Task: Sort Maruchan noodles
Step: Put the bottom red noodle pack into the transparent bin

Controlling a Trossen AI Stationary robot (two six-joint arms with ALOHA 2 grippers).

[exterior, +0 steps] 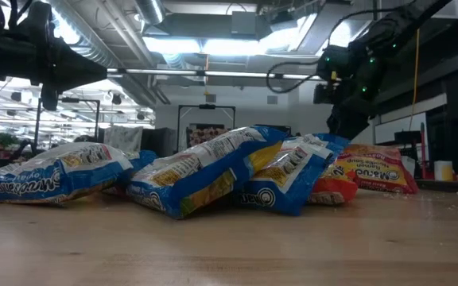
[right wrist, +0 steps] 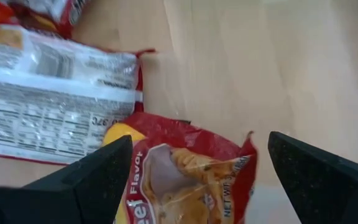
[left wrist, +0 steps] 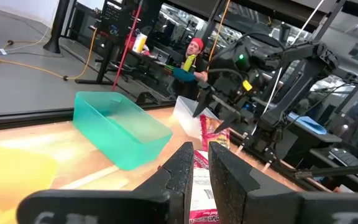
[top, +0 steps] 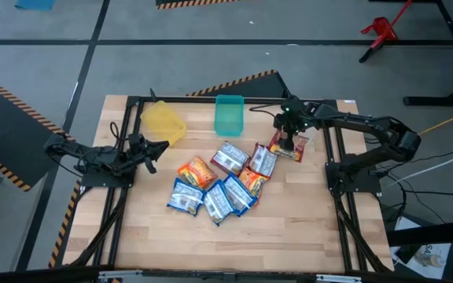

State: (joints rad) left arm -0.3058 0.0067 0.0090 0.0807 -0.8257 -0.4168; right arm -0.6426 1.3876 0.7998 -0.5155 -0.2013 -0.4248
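Several Maruchan noodle packets point(top: 217, 185) lie in a loose heap on the middle of the wooden table: blue-and-white, orange, and red-and-silver ones, some overlapping. One red packet point(top: 299, 149) lies flat by itself toward the far right. My right gripper point(right wrist: 194, 180) hangs open over that red packet point(right wrist: 185, 165), slanting down, with a finger on either side of it and no touch that I can see. A red-and-silver packet point(right wrist: 55, 99) lies just beside it, back side up. My left gripper point(top: 154, 155) waits level at the table's left, fingers a narrow gap apart, holding nothing.
A yellow bin point(top: 163, 122) and a teal bin point(top: 228, 115) stand at the far edge, left of my right gripper point(top: 291, 140). A pale see-through bin point(left wrist: 185, 111) shows beyond the teal one. Bare wood point(top: 289, 228) lies near the front edge.
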